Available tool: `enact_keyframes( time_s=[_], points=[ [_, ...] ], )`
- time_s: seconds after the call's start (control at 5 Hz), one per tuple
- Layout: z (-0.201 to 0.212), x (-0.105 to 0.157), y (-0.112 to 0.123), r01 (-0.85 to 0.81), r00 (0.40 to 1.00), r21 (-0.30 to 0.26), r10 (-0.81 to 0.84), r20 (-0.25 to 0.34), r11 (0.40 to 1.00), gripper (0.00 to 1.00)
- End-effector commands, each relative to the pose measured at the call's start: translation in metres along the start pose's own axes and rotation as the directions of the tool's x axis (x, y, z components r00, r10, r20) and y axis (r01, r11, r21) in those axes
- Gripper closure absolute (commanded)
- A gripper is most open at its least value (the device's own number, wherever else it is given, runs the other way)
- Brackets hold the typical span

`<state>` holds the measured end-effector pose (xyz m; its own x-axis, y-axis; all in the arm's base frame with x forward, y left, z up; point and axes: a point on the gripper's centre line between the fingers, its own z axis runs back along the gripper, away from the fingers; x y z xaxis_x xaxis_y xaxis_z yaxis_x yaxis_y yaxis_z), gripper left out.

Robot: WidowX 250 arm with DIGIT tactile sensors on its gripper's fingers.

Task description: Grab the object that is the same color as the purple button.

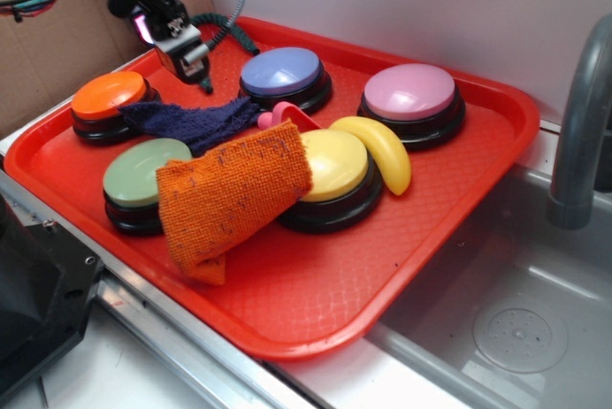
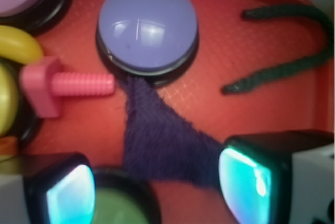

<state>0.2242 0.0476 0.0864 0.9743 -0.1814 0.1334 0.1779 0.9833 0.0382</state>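
The object, a small dark navy-purple knitted cloth (image 1: 196,122) (image 2: 162,140), lies flat on the red tray (image 1: 316,304) between the orange button and the purple button (image 1: 281,72) (image 2: 147,24). One corner of the cloth touches the purple button's base. My gripper (image 1: 191,63) (image 2: 157,192) hangs above the tray's back left, over the cloth's far end. It is open, and in the wrist view the cloth lies between and beyond the two glowing pads (image 2: 245,182), apart from them.
On the tray also stand an orange button (image 1: 108,96), a green button (image 1: 143,172) (image 2: 118,208), a yellow button (image 1: 335,165) and a pink button (image 1: 411,94). An orange cloth (image 1: 229,194), a yellow banana (image 1: 382,146), a pink bolt (image 2: 63,84) and a dark green rope (image 2: 282,67) lie among them. A sink (image 1: 516,313) is at right.
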Motion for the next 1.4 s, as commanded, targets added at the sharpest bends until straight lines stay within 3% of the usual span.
enact_keyframes(
  time_s=[0.0, 0.2, 0.8, 1.0, 1.2],
  points=[
    [-0.03, 0.012, 0.005, 0.1, 0.995, 0.022, -0.1, -0.004, 0.995, 0.0],
    [-0.045, 0.01, 0.002, 0.106, 0.994, -0.026, -0.106, 0.002, 0.994, 0.0],
    [-0.073, 0.006, -0.008, 0.101, 0.994, -0.062, -0.104, -0.038, 0.993, 0.0],
    [-0.077, 0.003, -0.007, 0.026, 0.999, -0.052, -0.028, -0.046, 0.998, 1.0],
    [-0.074, 0.003, -0.005, 0.009, 0.999, -0.043, -0.01, -0.04, 0.999, 1.0]
  ],
)
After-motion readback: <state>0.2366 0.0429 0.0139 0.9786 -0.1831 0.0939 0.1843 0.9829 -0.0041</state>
